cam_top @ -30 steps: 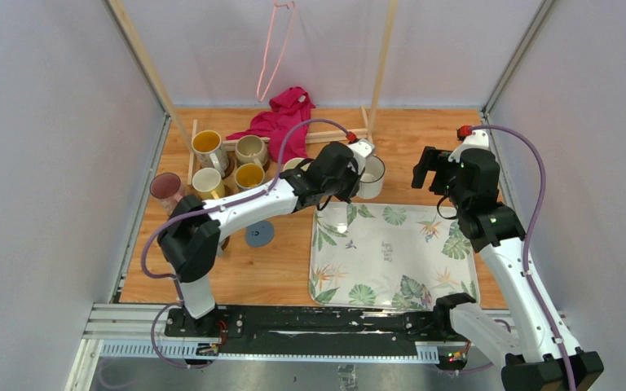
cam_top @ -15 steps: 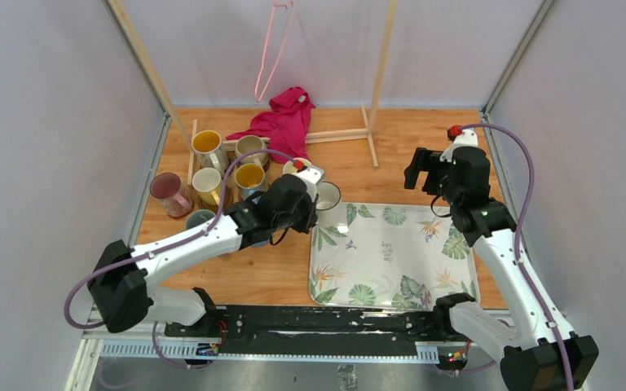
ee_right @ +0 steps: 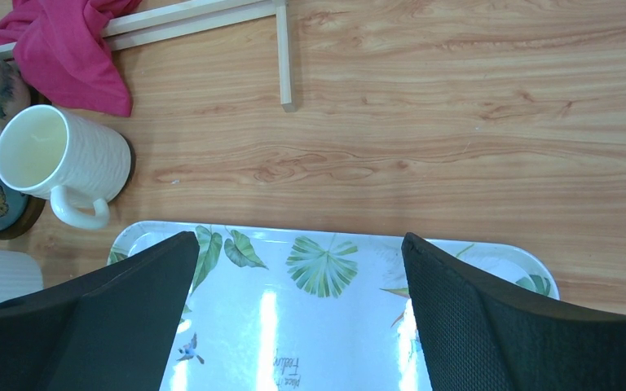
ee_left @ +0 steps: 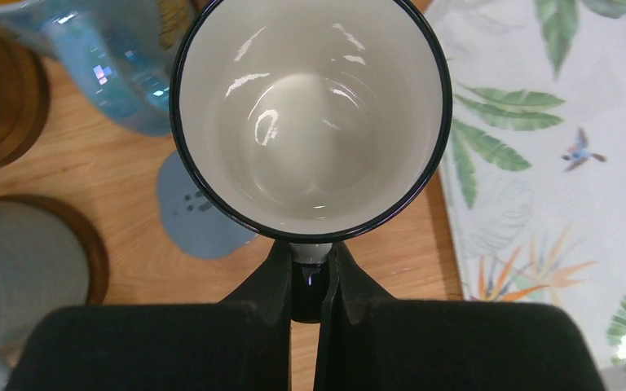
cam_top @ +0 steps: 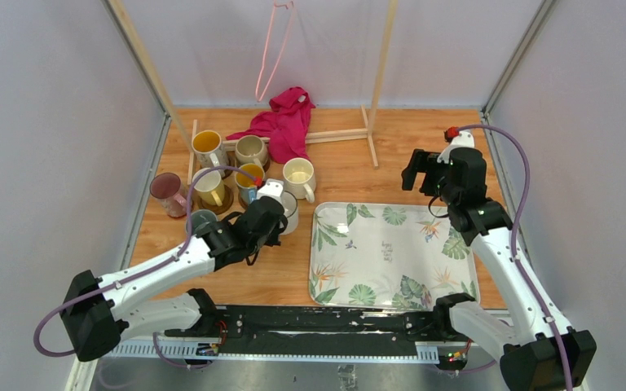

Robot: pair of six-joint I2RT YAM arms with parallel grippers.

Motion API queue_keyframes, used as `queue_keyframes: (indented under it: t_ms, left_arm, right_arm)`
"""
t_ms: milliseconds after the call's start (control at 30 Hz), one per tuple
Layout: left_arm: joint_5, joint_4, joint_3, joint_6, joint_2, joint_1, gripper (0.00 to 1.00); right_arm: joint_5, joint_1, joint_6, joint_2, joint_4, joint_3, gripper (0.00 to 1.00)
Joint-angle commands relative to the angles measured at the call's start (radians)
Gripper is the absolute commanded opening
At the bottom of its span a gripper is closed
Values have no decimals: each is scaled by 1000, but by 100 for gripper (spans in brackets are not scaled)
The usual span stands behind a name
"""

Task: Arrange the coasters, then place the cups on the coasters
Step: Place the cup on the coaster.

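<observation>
Pinching a white mug (ee_left: 310,122) by the handle over a blue coaster (ee_left: 189,218), left gripper (ee_left: 308,270) closed, right gripper (ee_right: 297,273) (wide open, empty) above tray (ee_right: 334,326).

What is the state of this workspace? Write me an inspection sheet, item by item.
Surface: wooden table; leaf-patterned tray bare.
Job's things: white mug held by its handle, partly over the grey-blue coaster; set down or not, cannot tell. Cream mug on a dark coaster. Other mugs grouped far left.
Clutter: red cloth, wooden frame, pink hanger.
Grippers: left gripper fingers shut on the white mug's handle; right gripper open, empty, above the tray.
Cables: purple cables loop along both arms.
Surroundings: grey walls.
</observation>
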Motion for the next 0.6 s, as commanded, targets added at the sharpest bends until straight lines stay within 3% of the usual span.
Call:
queue_keyframes:
  t_ms: [0, 567]
  left_arm:
    - [-189, -1, -14, -82, -41, 6, 0]
    - [-233, -40, -76, -167, -53, 53, 0]
  right_arm:
    - [-9, -7, 20, 4, 22, -13, 100]
    - [-45, -7, 25, 22, 31, -16, 100]
